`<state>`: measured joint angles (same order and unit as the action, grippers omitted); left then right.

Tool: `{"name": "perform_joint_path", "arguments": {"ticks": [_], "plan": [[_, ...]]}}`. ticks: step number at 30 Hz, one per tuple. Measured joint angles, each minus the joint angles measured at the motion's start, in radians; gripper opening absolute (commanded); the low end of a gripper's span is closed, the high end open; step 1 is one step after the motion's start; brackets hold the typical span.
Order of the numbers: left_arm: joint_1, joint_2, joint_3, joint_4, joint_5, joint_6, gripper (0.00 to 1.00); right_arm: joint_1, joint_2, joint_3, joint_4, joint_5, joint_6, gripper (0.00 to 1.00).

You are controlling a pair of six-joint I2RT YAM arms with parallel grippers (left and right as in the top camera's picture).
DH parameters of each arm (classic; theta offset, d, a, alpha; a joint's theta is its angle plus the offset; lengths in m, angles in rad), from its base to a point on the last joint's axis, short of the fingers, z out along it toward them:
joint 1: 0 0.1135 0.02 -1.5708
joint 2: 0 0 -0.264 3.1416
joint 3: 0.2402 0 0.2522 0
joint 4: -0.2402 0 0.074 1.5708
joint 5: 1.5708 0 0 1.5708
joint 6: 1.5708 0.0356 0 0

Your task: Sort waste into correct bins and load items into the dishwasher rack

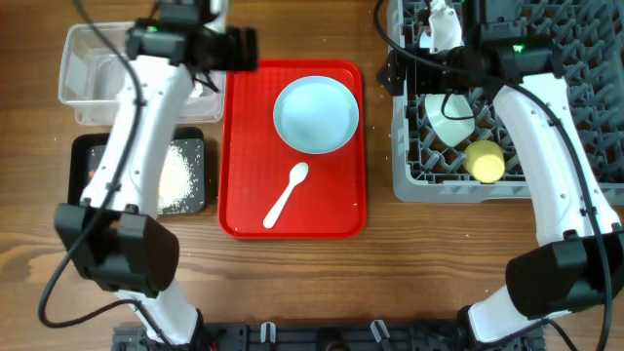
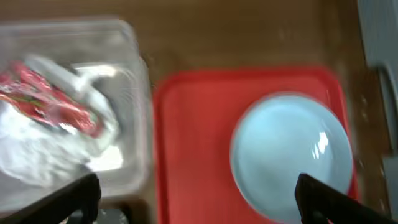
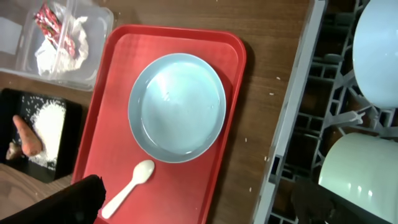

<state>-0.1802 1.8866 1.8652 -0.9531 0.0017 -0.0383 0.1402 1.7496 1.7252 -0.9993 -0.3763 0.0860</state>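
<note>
Red flat plastic tray (image 1: 244,146) mid-desk carries the pale blue round plate (image 3: 177,107) and the white plastic spoon (image 3: 127,186), near each other, not touching; large grey pegged dishwasher rack (image 1: 409,185) on the right holds the pale teal bowls (image 3: 373,37) & small yellow cup (image 1: 485,161). Left hand (image 2: 198,198) is spread wide, holding nothing, over the border of the clear plastic tub (image 1: 83,58) and the tray; right hand (image 3: 199,202) is likewise wide and holding nothing, over the rack's tray-side edge. Prob. the plate comes next. It lies flat, so pinch the rim on the side away from the spoon w/ one finger under the lip; lift, tilt upright, slot btwn free pegs clear of the bowls.
</note>
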Motion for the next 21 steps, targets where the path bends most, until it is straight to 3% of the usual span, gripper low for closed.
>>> {"name": "perform_joint_path", "arguments": {"ticks": [7, 15, 21], "plan": [[-0.185, 0.004, -0.021, -0.356, 0.048, 0.031, 1.00, 0.000, 0.000, 0.000, 0.005, 0.000, 0.019, 1.00], [-0.249, 0.009, -0.319, -0.312, 0.073, -0.013, 0.99, 0.000, 0.000, 0.000, -0.016, 0.000, 0.019, 1.00], [-0.349, 0.011, -0.390, -0.210, 0.083, -0.015, 0.98, 0.031, 0.000, -0.004, -0.013, -0.006, 0.022, 1.00]]}}
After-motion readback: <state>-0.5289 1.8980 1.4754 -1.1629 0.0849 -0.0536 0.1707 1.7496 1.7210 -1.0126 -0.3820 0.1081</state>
